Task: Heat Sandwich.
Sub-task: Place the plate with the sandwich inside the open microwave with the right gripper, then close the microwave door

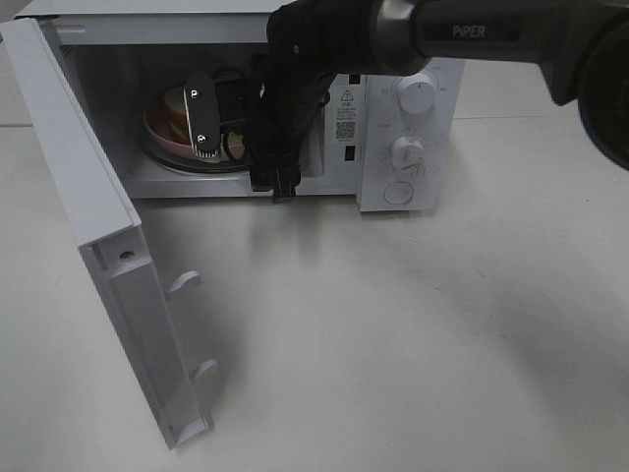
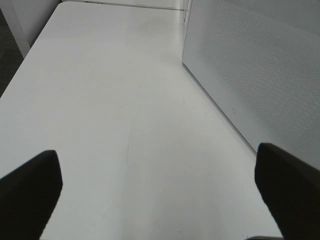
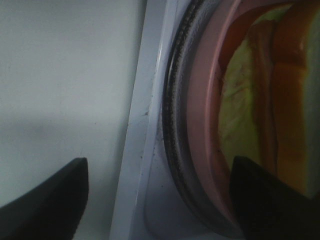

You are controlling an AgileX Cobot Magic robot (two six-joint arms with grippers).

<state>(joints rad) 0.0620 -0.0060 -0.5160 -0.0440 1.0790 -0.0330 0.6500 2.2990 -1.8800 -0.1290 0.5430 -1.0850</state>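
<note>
overhead: right gripper (image 1: 201, 128) is sitting in the microwave (image 1: 413, 128) beside the sandwich (image 1: 173, 104). left wrist: left gripper (image 2: 160, 200) is hanging spread above the table (image 2: 100, 100). right wrist: jaws are gaping astride the rim of the pink plate (image 3: 202, 125); withdrawing risks snagging, tipping it.

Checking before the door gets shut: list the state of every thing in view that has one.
White microwave oven's door: swung wide open.
Round pink plate: inside, on the glass turntable.
Small white-bread sandwich: lying on the plate.
Left black claw: open, empty, above the white table.
Right black claw: open, astride the plate's rim.
</note>
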